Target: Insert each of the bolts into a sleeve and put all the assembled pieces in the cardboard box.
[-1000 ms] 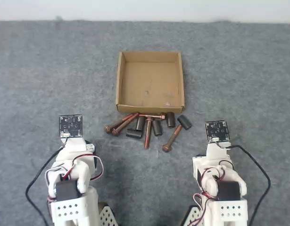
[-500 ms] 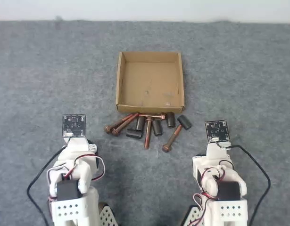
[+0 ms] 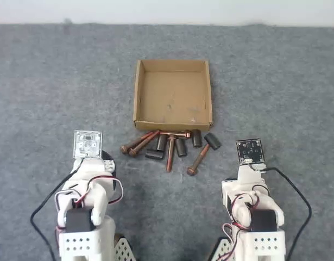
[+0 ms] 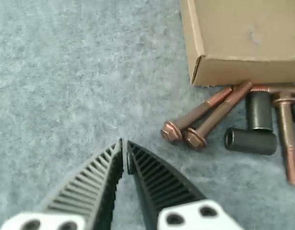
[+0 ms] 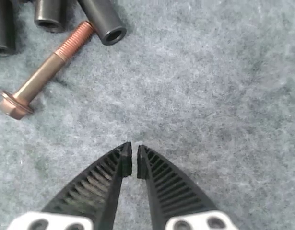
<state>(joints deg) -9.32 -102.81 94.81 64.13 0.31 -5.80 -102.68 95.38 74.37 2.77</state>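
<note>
I count five bolts (image 3: 170, 154) and five sleeves (image 3: 181, 147), loose in one pile in the middle of the desk (image 3: 47, 81), against the cardboard box (image 3: 137, 92) wall facing the near edge. My left tool (image 4: 124, 143) and right tool (image 5: 134, 146) are both pinched closed on nothing. Each sits short of the pile, one on either side.

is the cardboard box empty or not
Empty: the cardboard box has a bare floor; the bolts and sleeves lie outside it on the carpet.
</note>
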